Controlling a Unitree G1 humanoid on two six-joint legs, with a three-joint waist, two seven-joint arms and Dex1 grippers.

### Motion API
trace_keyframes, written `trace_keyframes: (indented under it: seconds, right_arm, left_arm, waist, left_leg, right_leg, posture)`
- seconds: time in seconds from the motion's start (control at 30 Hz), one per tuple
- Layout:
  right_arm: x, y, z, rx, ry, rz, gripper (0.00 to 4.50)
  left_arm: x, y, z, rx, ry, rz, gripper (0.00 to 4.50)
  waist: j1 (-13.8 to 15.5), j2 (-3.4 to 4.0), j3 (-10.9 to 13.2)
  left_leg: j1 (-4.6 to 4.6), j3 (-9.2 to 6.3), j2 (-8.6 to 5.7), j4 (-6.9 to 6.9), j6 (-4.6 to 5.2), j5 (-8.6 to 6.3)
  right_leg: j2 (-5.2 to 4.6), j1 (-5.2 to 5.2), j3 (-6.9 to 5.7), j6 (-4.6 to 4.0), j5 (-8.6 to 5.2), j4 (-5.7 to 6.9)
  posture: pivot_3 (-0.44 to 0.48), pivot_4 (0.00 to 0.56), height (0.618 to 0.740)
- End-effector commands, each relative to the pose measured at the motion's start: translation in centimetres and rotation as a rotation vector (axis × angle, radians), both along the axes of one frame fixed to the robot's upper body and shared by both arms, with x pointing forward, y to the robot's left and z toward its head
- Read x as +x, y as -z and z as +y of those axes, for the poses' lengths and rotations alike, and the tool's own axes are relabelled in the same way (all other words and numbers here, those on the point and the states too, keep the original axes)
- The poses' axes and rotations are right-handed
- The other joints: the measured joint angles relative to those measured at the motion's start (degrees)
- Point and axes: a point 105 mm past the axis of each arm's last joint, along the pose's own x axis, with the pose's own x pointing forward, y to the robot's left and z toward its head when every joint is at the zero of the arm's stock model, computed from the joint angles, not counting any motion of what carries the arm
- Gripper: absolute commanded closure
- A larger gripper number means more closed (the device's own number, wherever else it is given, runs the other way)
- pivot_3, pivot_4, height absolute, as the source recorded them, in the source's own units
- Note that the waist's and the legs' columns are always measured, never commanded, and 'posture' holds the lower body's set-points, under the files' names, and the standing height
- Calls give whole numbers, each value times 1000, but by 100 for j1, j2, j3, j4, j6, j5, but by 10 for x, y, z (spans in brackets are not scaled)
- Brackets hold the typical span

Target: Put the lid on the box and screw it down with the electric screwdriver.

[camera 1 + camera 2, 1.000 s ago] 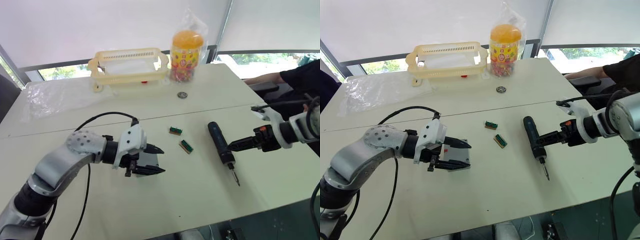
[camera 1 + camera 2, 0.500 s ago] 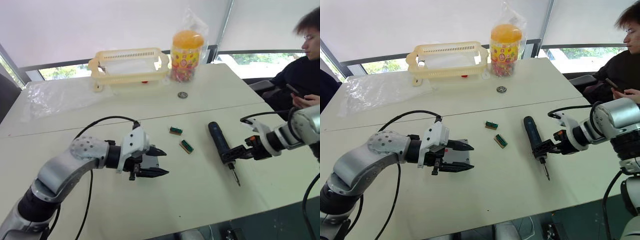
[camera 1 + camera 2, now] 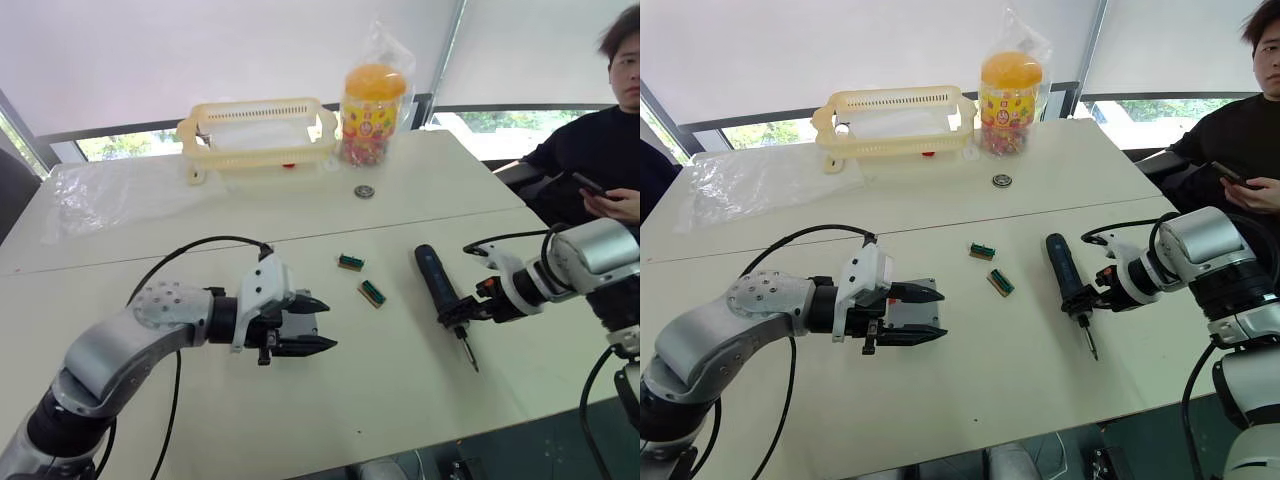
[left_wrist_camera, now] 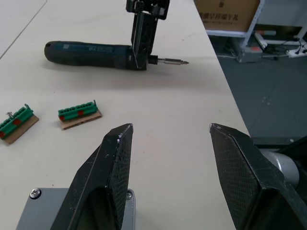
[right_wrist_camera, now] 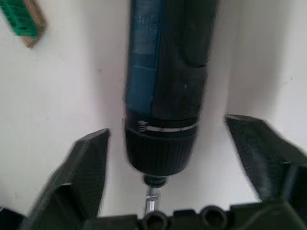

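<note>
The electric screwdriver (image 3: 438, 283) lies on the white table, right of centre, with its metal bit toward the front edge. My right gripper (image 3: 470, 312) is open, one finger on each side of the screwdriver's front end (image 5: 165, 96) by the chuck, with gaps on both sides. My left gripper (image 3: 943, 314) is partly open and raised over the table on the left. One of its fingers is above the flat grey lid (image 3: 912, 313), which has a screw at one corner (image 4: 33, 193). The box is hidden.
Two small green blocks (image 3: 350, 262) (image 3: 373, 292) lie between the grippers. At the back stand a yellow basket (image 3: 258, 130) and a candy jar (image 3: 373, 100), with a round metal part (image 3: 365, 190) and clear plastic sheet (image 3: 100, 195) nearby. A person (image 3: 600, 150) sits at the right.
My right gripper has moved down to the screwdriver's front end. The person at the right has come into view. The left gripper has barely shifted.
</note>
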Motion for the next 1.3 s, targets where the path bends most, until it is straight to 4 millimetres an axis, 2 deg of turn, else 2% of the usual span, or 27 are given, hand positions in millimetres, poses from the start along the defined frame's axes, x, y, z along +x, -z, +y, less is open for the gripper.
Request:
trace_keyframes:
  seconds: [0.03, 0.07, 0.2, 0.3, 0.4, 0.5, 0.53, 0.67, 0.73, 0.8, 0.9, 0.97, 1.07, 1.17, 1.3]
  right_arm:
    - [0, 14, 0, -41, -19, 29, 2432]
    - [-2, 16, 1, -36, -26, 40, 2786]
    - [-3, 23, 0, -50, -17, 50, 2805]
    - [10, 14, -7, -40, 48, -27, 2805]
    - [37, -25, -11, 40, 123, -238, 2805]
    - [53, -97, 10, 391, 161, -479, 2805]
    - [54, -116, 16, 452, 129, -579, 2805]
    - [51, -168, 43, 540, -9, -941, 2805]
    - [44, -182, 56, 590, -55, -1062, 2805]
    - [38, -186, 74, 621, -90, -1163, 2805]
    - [23, -175, 114, 619, -176, -1344, 2805]
    - [10, -159, 137, 699, -261, -1289, 2805]
    - [6, -146, 153, 739, -263, -1279, 2805]
    - [5, -133, 166, 722, -266, -1308, 2805]
    - [6, -125, 174, 752, -213, -1311, 2805]
  left_arm:
    - [-3, -9, 1, -20, -7, -32, 1931]
    - [-3, -9, 1, -24, -10, -32, 1931]
    - [1, -17, 3, -75, -35, -18, 1931]
    - [7, -21, 11, -84, -68, -17, 1931]
    - [19, -25, 28, -81, -123, -15, 1931]
    - [36, -19, 42, -95, -183, 18, 1931]
    - [42, -15, 45, -99, -197, 29, 1931]
    - [57, -12, 45, -137, -221, 20, 1931]
    - [60, -9, 41, -143, -224, 10, 1931]
    - [59, -3, 40, -115, -215, 4, 1931]
    - [54, 11, 36, -63, -201, -7, 1931]
    - [54, 18, 36, -43, -214, -30, 1931]
    - [60, 25, 37, -31, -251, -77, 1931]
    - [57, 32, 33, -22, -250, -92, 1931]
    - [55, 36, 34, -13, -249, -89, 1931]
  waist:
    - [4, -11, -7]
    - [5, -22, -14]
    - [6, -43, -30]
    - [-5, -65, -43]
    - [-19, -62, -40]
    - [4, -6, -8]
    - [1, 19, 7]
    - [10, 28, 11]
    - [7, 28, 11]
    - [4, 27, 11]
    - [8, 28, 9]
    - [4, 33, 13]
    - [13, 35, 15]
    - [36, 34, 14]
    - [13, 33, 14]
  left_leg:
    - [0, -1, 0, 0, 0, 0]
    - [0, -2, 0, 0, 0, 0]
    - [3, -4, 1, 0, 0, 0]
    - [4, -4, 2, 0, 0, 0]
    - [13, 6, 2, 2, -1, 0]
    - [5, 10, -6, 5, -6, 5]
    - [-1, 10, -7, 5, -7, 5]
    - [-9, -5, -1, -14, -6, 5]
    - [-15, -9, 2, -27, -4, 4]
    - [-21, -6, 3, -29, -4, 3]
    - [-22, -7, 4, -29, -4, 3]
    - [-22, -2, 3, -27, -7, 4]
    - [-21, 0, 0, -15, -20, 12]
    - [-13, -5, -1, -10, -22, 13]
    - [-13, -5, 0, -11, -22, 13]
  right_leg:
    - [0, 0, 0, 0, 0, 0]
    - [0, 1, 0, 0, 0, 0]
    - [1, 5, -2, 0, 0, 1]
    - [2, 5, -2, -1, 0, 1]
    - [1, 10, 3, -4, 3, 0]
    - [0, 2, 13, -9, 6, 1]
    - [0, -5, 14, -7, 7, 2]
    - [7, -24, 2, 2, 9, 12]
    - [8, -27, -4, 5, 5, 4]
    - [4, -30, -3, 6, 4, -1]
    - [1, -29, -5, 6, 4, -3]
    - [-2, -31, -1, 6, 4, 3]
    - [-5, -31, -1, 1, 10, 16]
    - [-2, -20, -3, -1, 11, 16]
    - [-2, -21, -3, 0, 11, 16]
  posture:
    - [0, 150, 740]
    - [0, 150, 740]
    - [0, 150, 740]
    - [0, 150, 740]
    - [0, 150, 740]
    - [0, 150, 740]
    - [0, 150, 740]
    - [0, 150, 740]
    - [0, 150, 740]
    - [0, 150, 740]
    - [0, 150, 740]
    - [0, 150, 740]
    - [0, 150, 740]
    - [0, 150, 740]
    - [0, 150, 740]
